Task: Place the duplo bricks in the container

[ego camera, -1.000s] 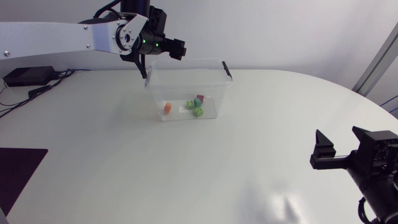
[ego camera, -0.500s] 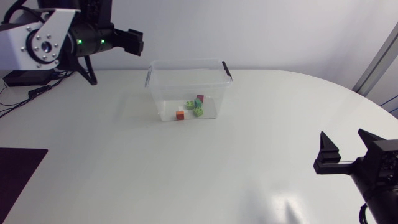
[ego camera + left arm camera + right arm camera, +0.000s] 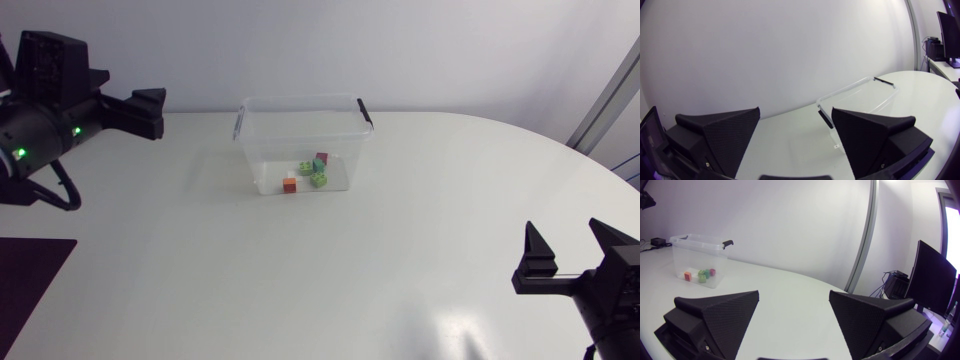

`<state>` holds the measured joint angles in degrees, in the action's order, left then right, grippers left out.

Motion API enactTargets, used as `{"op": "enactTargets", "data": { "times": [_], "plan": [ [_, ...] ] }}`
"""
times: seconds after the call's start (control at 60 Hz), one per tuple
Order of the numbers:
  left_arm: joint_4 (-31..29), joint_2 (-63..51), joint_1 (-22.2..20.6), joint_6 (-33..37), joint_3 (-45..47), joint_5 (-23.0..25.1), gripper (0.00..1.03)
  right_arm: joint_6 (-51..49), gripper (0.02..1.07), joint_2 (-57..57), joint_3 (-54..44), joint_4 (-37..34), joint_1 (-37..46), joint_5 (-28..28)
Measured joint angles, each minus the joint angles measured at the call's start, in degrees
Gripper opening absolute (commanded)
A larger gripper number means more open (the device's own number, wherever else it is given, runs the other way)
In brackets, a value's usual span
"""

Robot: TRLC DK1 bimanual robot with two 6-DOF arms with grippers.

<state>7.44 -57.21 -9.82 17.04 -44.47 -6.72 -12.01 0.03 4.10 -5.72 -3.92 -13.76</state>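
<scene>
A clear plastic container (image 3: 303, 125) with black handle clips stands at the back middle of the white table. Inside lie an orange-red brick (image 3: 290, 185), three green bricks (image 3: 318, 179) and a dark red brick (image 3: 321, 158). My left gripper (image 3: 118, 150) hovers far to the container's left, open and holding nothing. In the left wrist view its fingers (image 3: 730, 135) stand wide apart, with the container (image 3: 860, 97) ahead. My right gripper (image 3: 572, 256) is open and holding nothing at the front right, well away from the container (image 3: 700, 247). The bricks (image 3: 703, 275) show through the container wall.
The white tabletop (image 3: 300, 280) stretches between the container and both arms. Its rounded edge runs along the right side (image 3: 600, 175). A dark patch (image 3: 30, 285) lies at the front left corner.
My left arm has pulled back from above the container to the far left, and its fingers have opened. The orange-red brick has settled beside the green ones. My right gripper has drifted slightly to the right.
</scene>
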Motion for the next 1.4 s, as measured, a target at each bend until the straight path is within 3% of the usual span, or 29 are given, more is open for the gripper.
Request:
{"op": "enactTargets", "data": {
  "times": [0.25,0.5,0.683,1.4],
  "plan": [
    [-0.20,13.22,1.70,1.79,9.94,1.01,1.00,-0.02,1.03,0.00,-0.48,-0.13,0.42,-0.02],
    [-3.41,25.55,7.87,2.58,18.36,7.82,1.00,0.00,1.03,0.00,-0.48,-0.11,0.42,-0.04],
    [-4.37,32.00,8.59,1.95,22.53,8.20,1.00,0.35,1.03,0.00,-0.55,0.31,0.90,1.16],
    [-7.45,55.67,9.40,-14.36,42.45,7.13,1.00,9.77,1.03,0.00,-2.45,4.61,3.39,13.00]
  ]
}}
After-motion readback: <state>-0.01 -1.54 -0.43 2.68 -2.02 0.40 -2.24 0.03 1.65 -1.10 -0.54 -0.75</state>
